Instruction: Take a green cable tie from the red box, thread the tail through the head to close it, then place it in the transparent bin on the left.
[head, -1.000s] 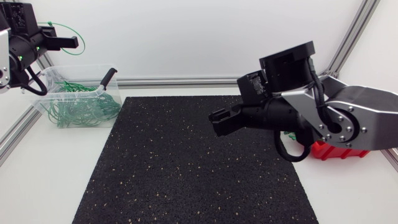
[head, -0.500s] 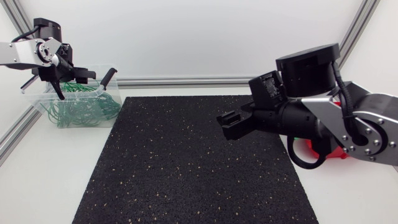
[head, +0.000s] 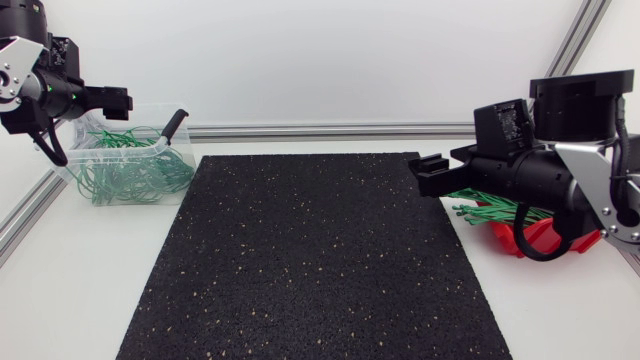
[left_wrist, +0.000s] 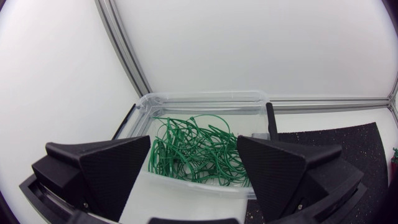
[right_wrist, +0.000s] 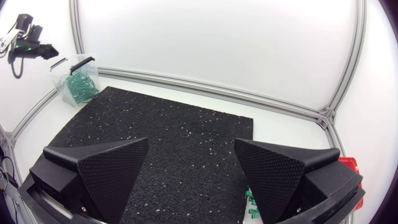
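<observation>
Currently, left jaws gape empty near the transparent bin (left_wrist: 186, 188).

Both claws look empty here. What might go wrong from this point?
The green cable ties stick out bundled over the red box rim, so the open right claw may pinch several or drag some out. The open left claw hangs by the transparent bin; tangled loops there might snag it.
</observation>
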